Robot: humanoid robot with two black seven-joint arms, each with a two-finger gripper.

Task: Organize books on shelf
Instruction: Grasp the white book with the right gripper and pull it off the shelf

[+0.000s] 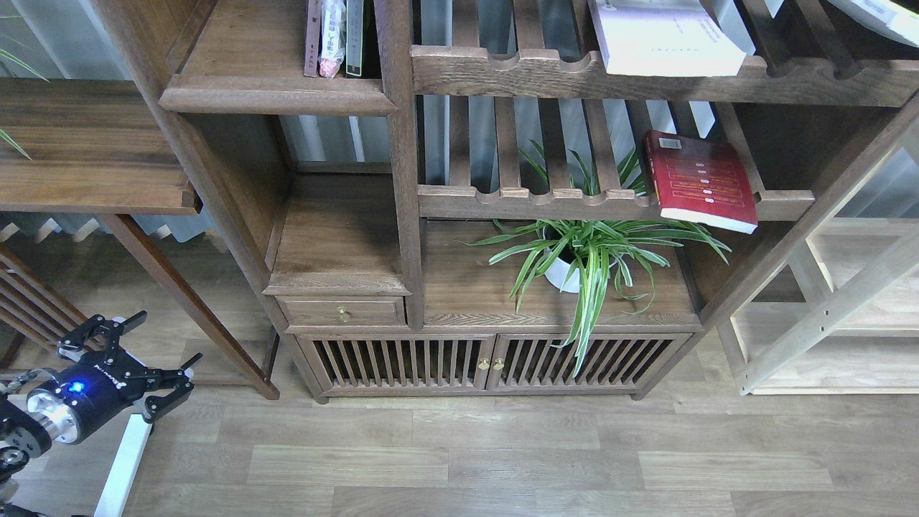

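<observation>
On the upper slatted rack (646, 82) of the dark cabinet, head view, the white book (664, 36) lies flat with its near edge over the scalloped rail. One rack down (546, 201), the red book (700, 179) lies flat too, its right corner hanging past the rail. Only a corner of the yellow-green book (887, 14) shows, at the top right edge of frame, above the rack end; what carries it I cannot tell, since my right gripper is out of view. The shelf (276, 90), the solid dark board at upper left with the stepped front edge, carries three upright books (334, 36) against its right post; the rest of the board is bare wood. Judgement: none of the three paperbacks is on that shelf yet, so the task is at an early stage, with white and red untouched and the yellow-green one possibly in hand. My left gripper (147, 362) hangs low at bottom left, over the floor (502, 459), fingers spread apart and holding nothing, well apart from every book. Surroundings: pale wood-plank floor; a potted spider plant (589, 255) on the cabinet's lower top, under the red book; a small drawer (343, 311) and slatted doors (488, 362) below; a dark side table (86, 143) left; a pale unfinished rack (833, 309) right.
</observation>
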